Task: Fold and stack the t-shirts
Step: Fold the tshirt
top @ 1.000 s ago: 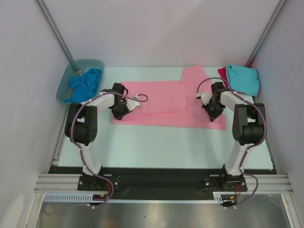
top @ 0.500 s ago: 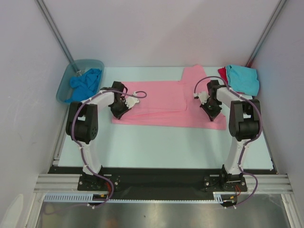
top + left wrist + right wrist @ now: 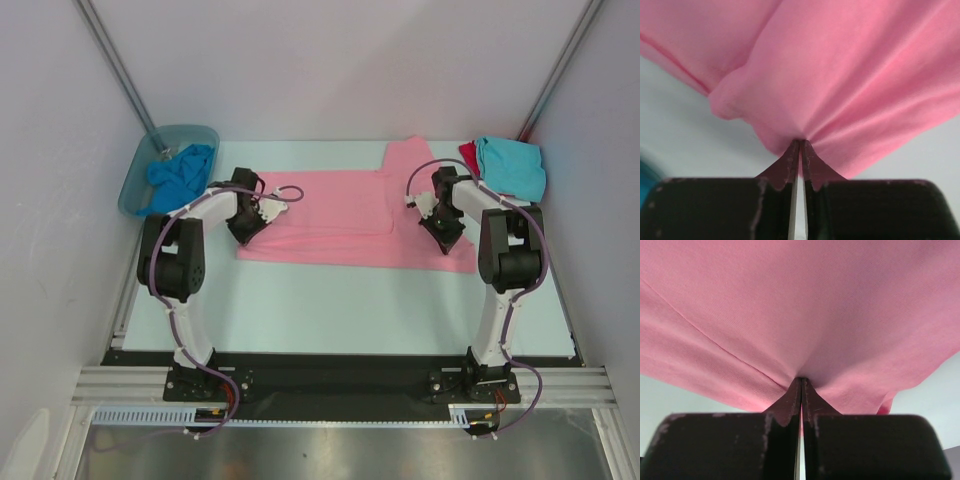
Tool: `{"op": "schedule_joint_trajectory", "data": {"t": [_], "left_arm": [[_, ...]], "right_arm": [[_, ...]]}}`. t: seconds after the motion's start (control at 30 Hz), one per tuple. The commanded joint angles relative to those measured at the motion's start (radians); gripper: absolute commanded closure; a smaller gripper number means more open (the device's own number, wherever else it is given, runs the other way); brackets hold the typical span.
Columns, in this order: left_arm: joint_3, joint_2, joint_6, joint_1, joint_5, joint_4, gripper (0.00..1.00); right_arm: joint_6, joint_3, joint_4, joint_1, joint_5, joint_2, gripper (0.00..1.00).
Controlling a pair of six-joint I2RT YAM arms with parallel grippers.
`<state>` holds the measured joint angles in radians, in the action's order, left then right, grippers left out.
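A large light pink t-shirt (image 3: 340, 215) lies partly folded across the middle of the table. At its left end, my left gripper (image 3: 243, 230) is pinched on a bunched edge of the cloth. The left wrist view has the pink cloth (image 3: 850, 75) gathering into the left gripper (image 3: 800, 143). My right gripper (image 3: 444, 233) is shut on the shirt's right end. In the right wrist view the pink cloth (image 3: 805, 305) drapes from the right gripper (image 3: 801, 380). A turquoise t-shirt (image 3: 512, 165) lies folded on a red one (image 3: 467, 155) at the back right.
A translucent grey-blue tub (image 3: 136, 178) stands at the back left with a crumpled bright blue t-shirt (image 3: 180, 175) in it. White walls close in the table on three sides. Bare pale table (image 3: 340, 310) lies between the pink shirt and the arm bases.
The left gripper has shifted a little toward the back of the table with the pink cloth in it; it has also moved leftward, pulling its end of the shirt taut.
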<state>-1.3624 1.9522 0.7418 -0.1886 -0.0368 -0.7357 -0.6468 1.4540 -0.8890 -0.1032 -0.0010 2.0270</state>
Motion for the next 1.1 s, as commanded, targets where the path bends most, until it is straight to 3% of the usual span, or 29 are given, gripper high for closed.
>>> {"op": "schedule_joint_trajectory", "data": {"t": [0.0,0.07,0.13,0.2,0.3,0.53,0.83,0.87,0.9,0.93,1.07], "left_arm": [[-0.043,-0.045,-0.024,0.025,0.034,0.039,0.89],[-0.041,-0.05,-0.022,0.024,0.06,0.053,0.85],[-0.04,-0.061,-0.022,0.025,0.069,0.067,0.77],[-0.044,-0.071,-0.025,0.025,0.064,0.074,0.74],[-0.058,-0.09,-0.038,0.025,0.058,0.096,0.7],[-0.105,-0.134,-0.045,0.023,0.0,0.144,0.73],[-0.152,-0.148,-0.029,-0.002,-0.075,0.124,0.74],[-0.144,-0.153,-0.027,-0.005,-0.078,0.121,0.73],[-0.135,-0.16,-0.025,-0.011,-0.08,0.116,0.74],[-0.115,-0.162,-0.024,-0.015,-0.072,0.114,0.74],[-0.08,-0.179,-0.048,-0.022,-0.046,0.113,0.73]], "right_arm": [[0.004,0.028,0.087,-0.01,-0.004,0.035,0.96],[0.015,0.025,0.088,-0.016,-0.008,0.035,0.91],[0.018,0.022,0.09,-0.023,-0.011,0.033,0.76],[0.025,0.019,0.094,-0.024,-0.011,0.027,0.65],[0.039,0.026,0.099,-0.033,-0.014,0.009,0.62],[0.055,0.097,0.094,-0.055,-0.004,-0.024,0.62],[0.072,0.132,0.081,-0.056,-0.01,-0.06,0.67],[0.073,0.129,0.076,-0.056,-0.022,-0.077,0.73],[0.076,0.114,0.064,-0.056,-0.048,-0.085,0.93],[0.076,0.102,0.061,-0.059,-0.056,-0.093,1.0],[0.073,0.005,0.065,-0.059,-0.083,-0.148,1.0]]}}
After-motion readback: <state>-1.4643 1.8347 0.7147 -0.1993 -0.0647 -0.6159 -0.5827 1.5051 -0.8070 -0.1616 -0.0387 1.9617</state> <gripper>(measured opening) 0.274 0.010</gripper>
